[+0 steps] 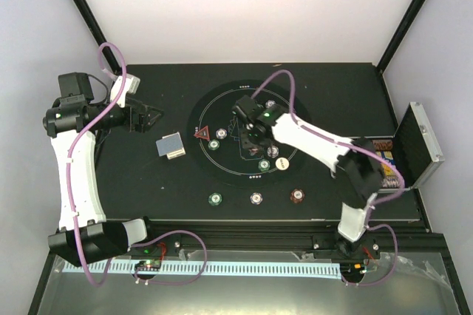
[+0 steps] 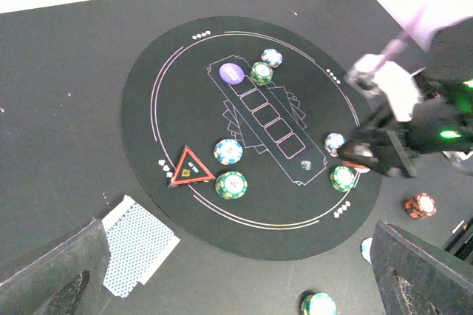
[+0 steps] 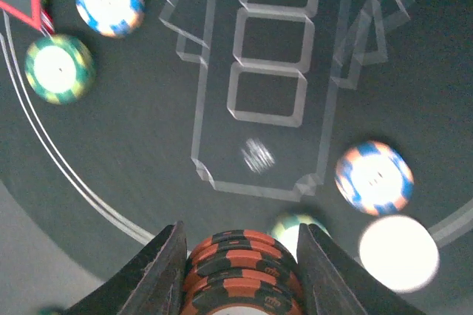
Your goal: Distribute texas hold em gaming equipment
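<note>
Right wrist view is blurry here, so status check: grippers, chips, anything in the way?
Right gripper shut on red chip stack. Left gripper open, empty, off the mat near card deck. White disc, green chip close beside the stack.

Four green chip stacks (image 2: 231,185), four blue-and-white stacks (image 2: 228,151), two red stacks (image 2: 420,205), one purple disc (image 2: 232,73), one white disc (image 3: 399,252), one red triangle (image 2: 191,167), one card deck (image 2: 137,245).
</note>
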